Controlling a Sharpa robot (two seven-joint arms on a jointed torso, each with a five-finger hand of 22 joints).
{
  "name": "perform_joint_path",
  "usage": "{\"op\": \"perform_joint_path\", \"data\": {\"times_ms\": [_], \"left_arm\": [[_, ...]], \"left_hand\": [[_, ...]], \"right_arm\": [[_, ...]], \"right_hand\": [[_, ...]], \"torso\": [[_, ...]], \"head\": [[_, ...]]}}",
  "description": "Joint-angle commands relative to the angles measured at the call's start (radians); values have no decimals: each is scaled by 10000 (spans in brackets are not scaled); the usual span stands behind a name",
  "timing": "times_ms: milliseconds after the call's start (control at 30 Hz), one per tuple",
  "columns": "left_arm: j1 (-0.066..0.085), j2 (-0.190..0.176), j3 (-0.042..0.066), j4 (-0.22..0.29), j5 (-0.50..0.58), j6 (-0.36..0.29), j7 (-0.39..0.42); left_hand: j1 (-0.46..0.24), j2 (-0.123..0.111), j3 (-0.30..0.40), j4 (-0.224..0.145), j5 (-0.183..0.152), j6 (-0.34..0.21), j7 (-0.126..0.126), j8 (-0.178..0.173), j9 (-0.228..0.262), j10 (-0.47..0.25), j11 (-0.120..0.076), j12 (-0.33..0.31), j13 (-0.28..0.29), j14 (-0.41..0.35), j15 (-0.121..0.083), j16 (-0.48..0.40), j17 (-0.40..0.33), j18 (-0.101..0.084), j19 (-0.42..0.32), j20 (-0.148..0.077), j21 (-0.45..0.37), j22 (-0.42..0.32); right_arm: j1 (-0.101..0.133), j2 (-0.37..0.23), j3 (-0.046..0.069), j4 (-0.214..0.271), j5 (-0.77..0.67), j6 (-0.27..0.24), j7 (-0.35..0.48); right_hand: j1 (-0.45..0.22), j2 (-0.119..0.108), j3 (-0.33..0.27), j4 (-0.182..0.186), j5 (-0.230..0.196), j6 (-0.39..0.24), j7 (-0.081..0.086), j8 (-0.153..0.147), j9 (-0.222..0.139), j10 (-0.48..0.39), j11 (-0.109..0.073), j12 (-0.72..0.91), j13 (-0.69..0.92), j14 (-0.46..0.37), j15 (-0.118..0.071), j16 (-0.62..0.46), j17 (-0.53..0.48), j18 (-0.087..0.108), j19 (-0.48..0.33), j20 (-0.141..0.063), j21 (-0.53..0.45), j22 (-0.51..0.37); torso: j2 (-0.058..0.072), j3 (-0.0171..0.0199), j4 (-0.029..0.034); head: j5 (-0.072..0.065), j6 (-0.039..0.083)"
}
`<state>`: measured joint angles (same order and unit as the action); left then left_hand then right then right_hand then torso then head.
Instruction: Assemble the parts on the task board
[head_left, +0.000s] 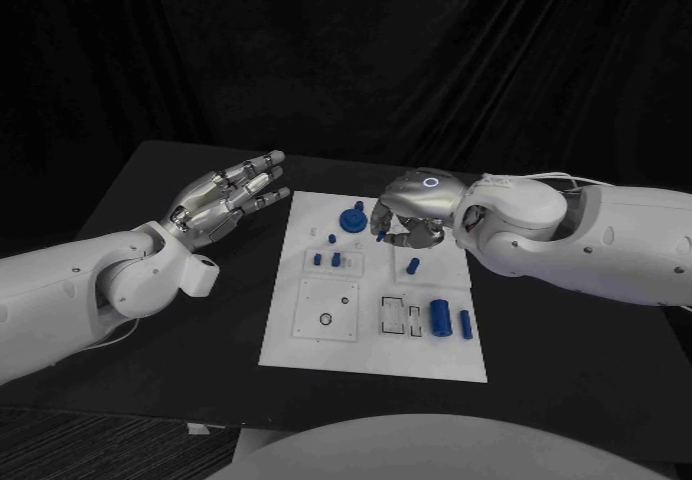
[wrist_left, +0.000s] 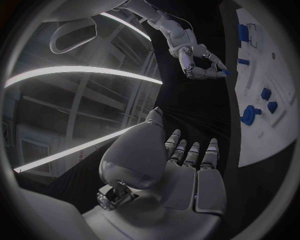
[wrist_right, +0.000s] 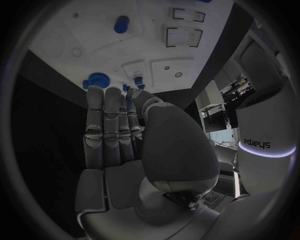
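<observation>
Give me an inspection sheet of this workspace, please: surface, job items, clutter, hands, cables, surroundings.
Surface: black table, white task board lying flat at its middle.
Job's things: blue parts lie on or stand in the board, spread over its near and far areas; one small blue part is at the right hand's fingertips.
Clutter: nothing seen.
Hands: left hand holds nothing, fingers apart, beside the board's far left corner; right hand over the board's far area, pinching the small blue part.
Cables: thin white cable along the right arm.
Surroundings: dark backdrop.
</observation>
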<state>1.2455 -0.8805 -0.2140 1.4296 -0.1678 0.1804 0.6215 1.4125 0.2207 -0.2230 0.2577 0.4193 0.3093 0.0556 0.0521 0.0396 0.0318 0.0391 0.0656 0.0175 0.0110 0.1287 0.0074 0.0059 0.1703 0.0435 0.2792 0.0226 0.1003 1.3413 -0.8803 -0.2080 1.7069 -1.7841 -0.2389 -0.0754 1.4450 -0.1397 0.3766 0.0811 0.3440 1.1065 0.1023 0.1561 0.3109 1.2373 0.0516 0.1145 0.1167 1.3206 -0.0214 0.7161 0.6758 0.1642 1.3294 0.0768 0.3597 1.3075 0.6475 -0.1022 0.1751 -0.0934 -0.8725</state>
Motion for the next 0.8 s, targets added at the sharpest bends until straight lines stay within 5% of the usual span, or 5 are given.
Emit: {"op": "perform_joint_path", "data": {"times_ms": [33, 300, 567, 800], "left_arm": [[-20, 41, 9, 19, 56, 161, 48], [-30, 100, 9, 9, 56, 154, 82], [-67, 133, 10, -1, 56, 126, 179], [-132, 169, 10, -29, 56, 170, 205]], "left_hand": [[68, 1, 6, -9, -23, 26, 64, 59, 10, 30, 70, 46, 12, 14, 22, 52, 3, 99, 16, 72, 53, -14], [32, 30, -14, 53, -60, -11, 95, 59, 3, 25, 129, 56, 11, -8, -22, 32, -7, 90, -17, 62, 29, -84], [25, 46, -78, 186, -132, -69, 144, 89, -1, -20, 211, 72, 4, -101, -336, -62, -53, 72, -242, -131, -111, -488], [29, 50, -78, 189, -130, -83, 150, 89, -3, -26, 213, 67, 2, -106, -347, -68, -56, 71, -257, -146, -119, -519]], "right_arm": [[-168, 359, 4, -57, 2, 717, -51], [-574, 1046, 6, -217, -177, 690, 118], [-895, 1438, 7, -373, -443, 629, 166], [-1086, 1602, 7, -458, -575, 536, 181]], "right_hand": [[-18, 8, 80, -7, 149, 66, 138, -80, -15, -37, 67, -75, -24, 87, -4, -30, 36, 1, 76, 6, -50, 410], [9, -5, 113, -53, 298, 76, 149, -124, -36, -9, 70, -107, -45, 180, -7, 138, 208, -11, 120, 4, 70, 445], [2, -30, 109, -68, 329, 81, 150, -139, -44, 2, 70, -117, -52, 236, -8, 255, 323, -25, 155, 2, 185, 470], [-9, -45, 108, -73, 352, 75, 155, -157, -53, -1, 74, -131, -60, 282, -8, 347, 412, -36, 185, 2, 271, 488]], "torso": [[1, 9, 9], [-5, -6, 30], [9, 12, 27], [17, 24, 3]], "head": [[55, -1], [159, -1], [222, -1], [323, -1]]}}
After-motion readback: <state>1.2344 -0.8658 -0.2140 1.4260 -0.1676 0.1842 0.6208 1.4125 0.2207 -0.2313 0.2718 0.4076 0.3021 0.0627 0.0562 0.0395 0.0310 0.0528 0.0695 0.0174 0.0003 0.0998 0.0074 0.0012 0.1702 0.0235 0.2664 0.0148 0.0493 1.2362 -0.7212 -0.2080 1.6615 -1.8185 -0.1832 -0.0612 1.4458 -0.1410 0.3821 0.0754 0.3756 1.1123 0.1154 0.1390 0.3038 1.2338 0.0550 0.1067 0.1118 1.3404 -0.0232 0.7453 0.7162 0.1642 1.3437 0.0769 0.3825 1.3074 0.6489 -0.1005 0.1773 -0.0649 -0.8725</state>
